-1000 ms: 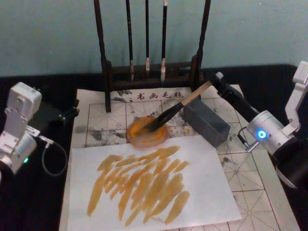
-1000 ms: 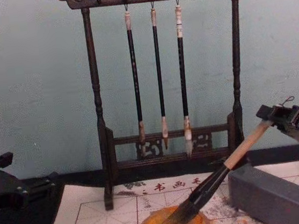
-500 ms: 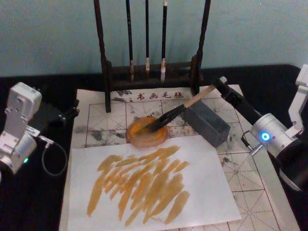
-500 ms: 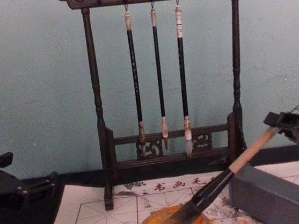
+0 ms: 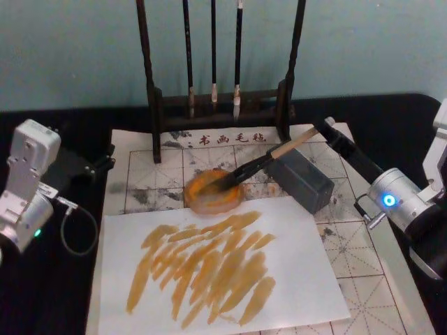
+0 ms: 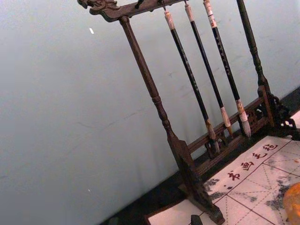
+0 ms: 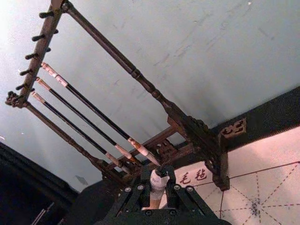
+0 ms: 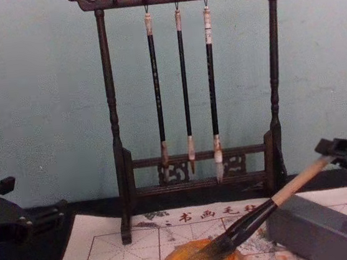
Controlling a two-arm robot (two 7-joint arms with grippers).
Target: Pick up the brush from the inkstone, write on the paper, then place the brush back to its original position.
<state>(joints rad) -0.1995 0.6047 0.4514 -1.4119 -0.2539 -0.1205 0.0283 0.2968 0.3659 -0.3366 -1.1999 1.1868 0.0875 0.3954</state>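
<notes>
The right gripper (image 5: 320, 128) is clamped on the whitish end cap of the brush (image 5: 269, 157), near the right foot of the wooden brush stand (image 5: 213, 105). The right wrist view shows its jaws closed on either side of that cap. The brush slants down and to the left past the upper corner of a grey block (image 5: 302, 180), its dark bristles resting in the orange-stained inkstone (image 5: 209, 197). The inkstone sits on the paper (image 5: 140, 171), whose red grid borders a white sheet (image 5: 300, 279) streaked with orange strokes. Three thin brushes (image 8: 184, 85) hang from the stand behind. The left gripper (image 5: 98, 164) is parked just beside the paper's left edge.
</notes>
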